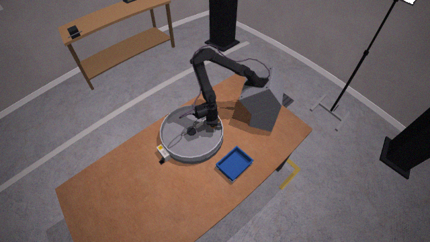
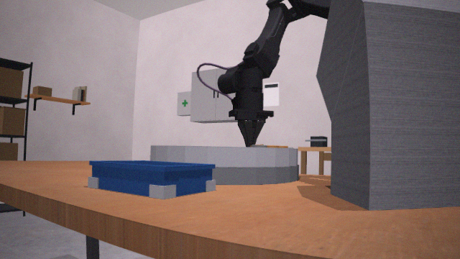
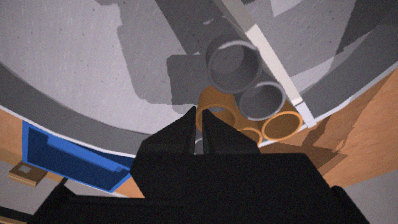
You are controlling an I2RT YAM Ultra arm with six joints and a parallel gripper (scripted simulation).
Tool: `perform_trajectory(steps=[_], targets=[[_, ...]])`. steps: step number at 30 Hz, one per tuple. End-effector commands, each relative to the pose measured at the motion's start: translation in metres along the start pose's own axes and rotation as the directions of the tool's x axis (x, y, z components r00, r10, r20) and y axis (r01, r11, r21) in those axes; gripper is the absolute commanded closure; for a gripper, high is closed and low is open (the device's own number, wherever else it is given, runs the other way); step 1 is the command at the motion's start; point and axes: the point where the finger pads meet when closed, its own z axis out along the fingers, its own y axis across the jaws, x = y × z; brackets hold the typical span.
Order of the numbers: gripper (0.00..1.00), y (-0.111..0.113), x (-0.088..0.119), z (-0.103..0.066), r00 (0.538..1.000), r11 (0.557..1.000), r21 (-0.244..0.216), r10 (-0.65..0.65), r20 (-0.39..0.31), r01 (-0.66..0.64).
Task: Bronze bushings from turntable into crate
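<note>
My gripper points down inside the rim of the grey turntable. It is shut on the wall of a bronze bushing, one fingertip outside and one inside the ring. Another bronze bushing and a smaller bronze one stand close by at the rim. A large steel bushing and a smaller steel bushing stand beside them. A small grey ring is mostly hidden behind the fingers. The blue crate looks empty in the top view.
A pale divider bar stands on the turntable right beside the bushings. A dark hub sits at its centre. A white control box is at its outer edge. The grey arm mount stands nearby on the wooden table.
</note>
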Motion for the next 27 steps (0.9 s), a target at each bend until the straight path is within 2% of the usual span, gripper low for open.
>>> perform_trajectory(steps=[1,5,13,15,21,27], targets=[[1.00,-0.002,0.002,-0.012,1.000,1.000,0.008,-0.009,0.007,0.009],[1.00,-0.002,0.002,-0.025,1.000,1.000,0.008,-0.009,0.007,0.009],[1.00,0.001,-0.004,-0.063,1.000,1.000,0.000,0.001,0.019,-0.001],[1.00,0.001,-0.004,-0.063,1.000,1.000,0.000,0.001,0.019,-0.001],[1.00,0.005,-0.011,-0.080,0.999,1.000,-0.010,0.012,0.031,-0.012],[1.00,0.005,-0.012,-0.081,0.999,1.000,-0.011,0.013,0.033,-0.013]])
